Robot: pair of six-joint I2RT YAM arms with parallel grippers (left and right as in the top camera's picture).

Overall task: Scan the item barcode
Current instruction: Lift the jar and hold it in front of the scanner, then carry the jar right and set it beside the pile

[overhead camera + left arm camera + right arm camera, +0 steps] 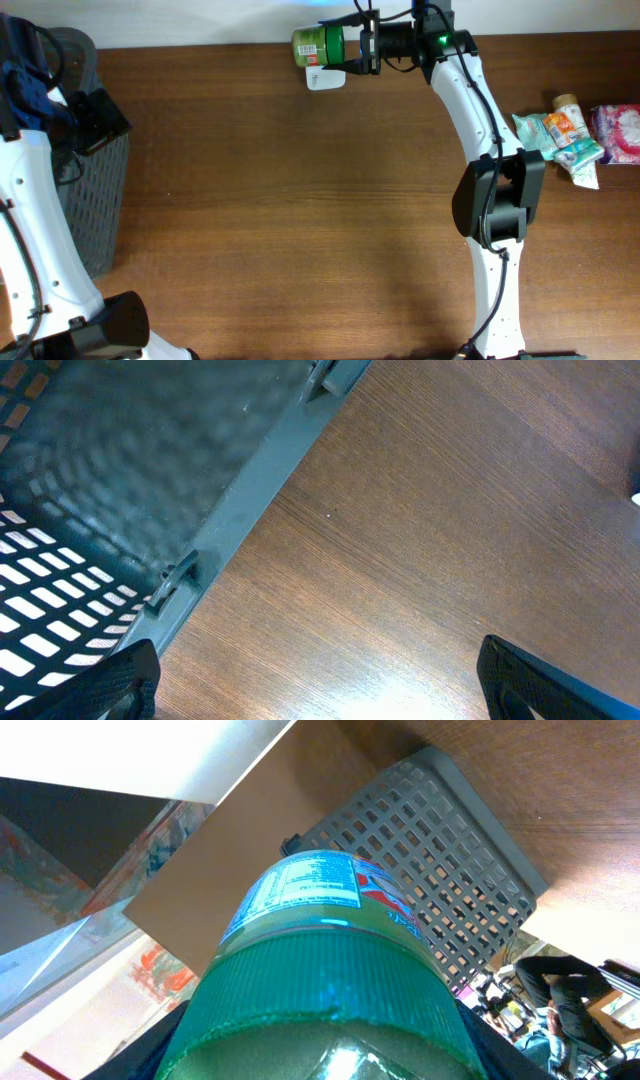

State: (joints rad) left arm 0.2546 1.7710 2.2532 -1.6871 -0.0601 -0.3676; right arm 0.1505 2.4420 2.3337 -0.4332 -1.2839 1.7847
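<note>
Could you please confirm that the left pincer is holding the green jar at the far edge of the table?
Not quite: it is the right pincer that is holding the green jar at the far edge of the table, as the overhead view shows.

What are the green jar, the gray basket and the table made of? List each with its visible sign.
Green jar: probably plastic, glossy; ribbed green cap and a printed label.
Gray basket: moulded plastic, matte; a regular grid of holes.
Table: wood or wood-look laminate, satin; brown grain lines with soft glare.
</note>
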